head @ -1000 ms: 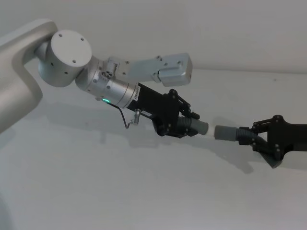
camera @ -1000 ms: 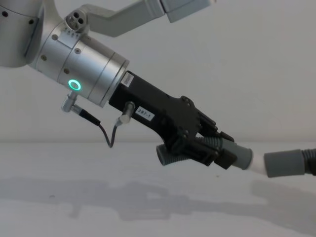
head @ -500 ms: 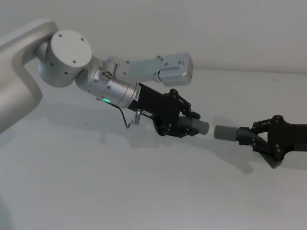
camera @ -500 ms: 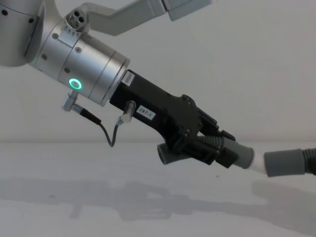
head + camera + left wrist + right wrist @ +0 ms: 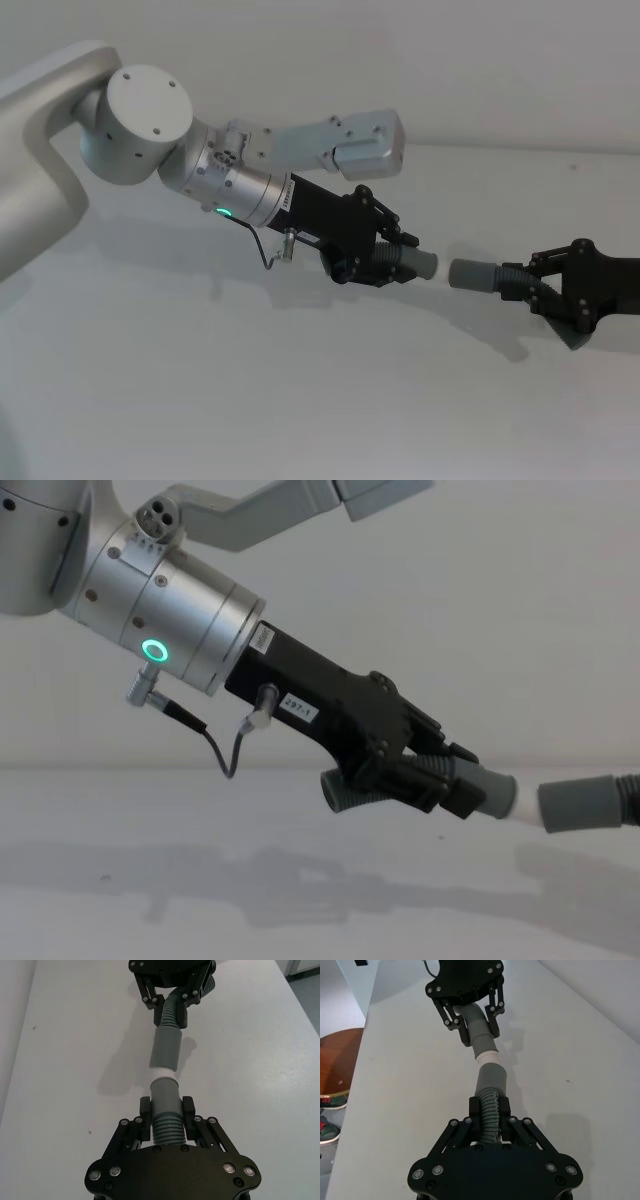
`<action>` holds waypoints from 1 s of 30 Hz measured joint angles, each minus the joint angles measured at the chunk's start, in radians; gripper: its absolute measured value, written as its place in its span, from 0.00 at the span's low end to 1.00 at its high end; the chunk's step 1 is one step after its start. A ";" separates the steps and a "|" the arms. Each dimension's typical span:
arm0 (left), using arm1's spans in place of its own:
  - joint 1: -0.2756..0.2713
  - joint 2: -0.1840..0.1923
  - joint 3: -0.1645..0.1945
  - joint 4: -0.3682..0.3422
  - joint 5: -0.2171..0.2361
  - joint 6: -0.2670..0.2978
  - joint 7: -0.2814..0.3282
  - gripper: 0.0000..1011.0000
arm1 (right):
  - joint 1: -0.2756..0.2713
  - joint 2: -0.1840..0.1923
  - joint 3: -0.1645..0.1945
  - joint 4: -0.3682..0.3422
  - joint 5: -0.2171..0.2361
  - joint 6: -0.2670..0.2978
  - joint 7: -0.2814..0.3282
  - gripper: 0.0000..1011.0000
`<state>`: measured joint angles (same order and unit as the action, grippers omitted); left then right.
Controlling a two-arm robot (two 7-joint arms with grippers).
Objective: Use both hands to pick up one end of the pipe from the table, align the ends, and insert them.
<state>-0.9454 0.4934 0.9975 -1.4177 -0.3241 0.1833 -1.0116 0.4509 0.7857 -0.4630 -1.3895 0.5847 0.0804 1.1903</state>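
Pipe in two pieces, both held clear above the table, ends facing across a short gap.

Left gripper: clamped narrow on the ribbed section of the white-tipped piece, fingers pressed to either side. White tip pointing toward the other piece.

Right gripper: clamped likewise on the ribbed section of the grey-mouthed piece, at the right edge of the head view.

Governing relation: long axes of both pieces lying close to one line, running left to right across the robot's front. Open grey mouth directly ahead of the white tip, just beside it. Contact or slight entry suggested in the left wrist view; a narrow gap suggested in the chest view. Cannot tell which. Slight angular offset between the two axes apparent in the right wrist view.

Judgement: alignment nearly complete, insertion not yet done. Closing travel along the shared axis required; either arm about equally placed.

Containers: none noted.
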 joint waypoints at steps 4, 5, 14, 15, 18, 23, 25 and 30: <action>0.001 0.000 -0.001 -0.002 0.001 0.002 0.002 0.36 | 0.000 0.000 0.000 0.002 0.005 -0.001 0.003 0.21; 0.002 0.000 -0.001 -0.002 0.001 0.003 0.002 0.36 | 0.000 0.000 0.000 0.003 0.005 -0.001 0.003 0.21; 0.002 0.001 -0.001 -0.004 0.002 0.005 0.005 0.36 | 0.001 0.001 0.001 0.005 0.008 -0.002 0.005 0.21; 0.002 0.001 -0.002 -0.004 0.002 0.006 0.005 0.36 | 0.001 0.001 0.001 0.005 0.009 -0.002 0.005 0.21; 0.003 0.001 -0.002 -0.004 0.002 0.006 0.006 0.36 | 0.002 0.001 0.001 0.006 0.010 -0.003 0.006 0.21; 0.003 0.001 -0.002 -0.005 0.003 0.007 0.007 0.36 | 0.002 0.001 0.001 0.006 0.011 -0.003 0.006 0.21; 0.004 0.001 -0.003 -0.005 0.003 0.007 0.007 0.36 | 0.002 0.001 0.001 0.006 0.011 -0.003 0.006 0.21; 0.004 0.001 -0.003 -0.005 0.003 0.008 0.007 0.36 | 0.002 0.001 0.001 0.007 0.012 -0.003 0.007 0.21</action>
<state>-0.9417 0.4946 0.9949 -1.4228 -0.3210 0.1911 -1.0042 0.4526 0.7872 -0.4624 -1.3826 0.5967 0.0774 1.1971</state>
